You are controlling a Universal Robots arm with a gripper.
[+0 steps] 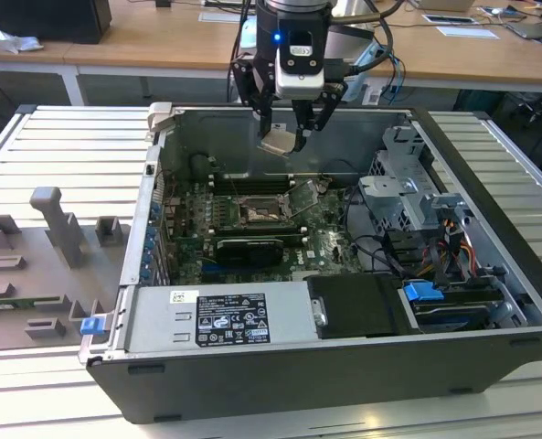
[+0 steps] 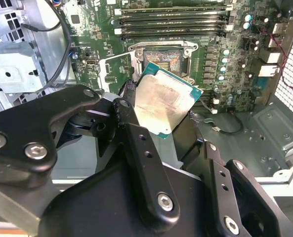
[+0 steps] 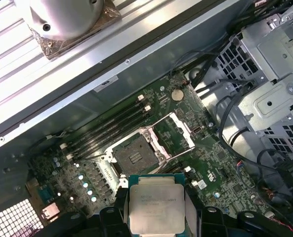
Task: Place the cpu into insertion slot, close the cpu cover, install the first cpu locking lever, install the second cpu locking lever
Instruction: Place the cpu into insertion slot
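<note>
Your claw (image 1: 286, 136) grips the flat square silver-beige cpu (image 1: 278, 142); in the exterior view the square silver-rimmed insertion slot (image 1: 260, 212) lies uncovered at six o'clock from it.

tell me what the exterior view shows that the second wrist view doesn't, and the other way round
Exterior view: the whole open computer case on a slatted table, grey fixture blocks at the exterior view's left, the labelled power supply, and wooden desks behind.
Second wrist view: a close look at the cpu, with its pale top and teal edge, gripped between the black fingers.
Both: the gripper holding the cpu above the board, the insertion slot bare, the cpu cover raised.
</note>
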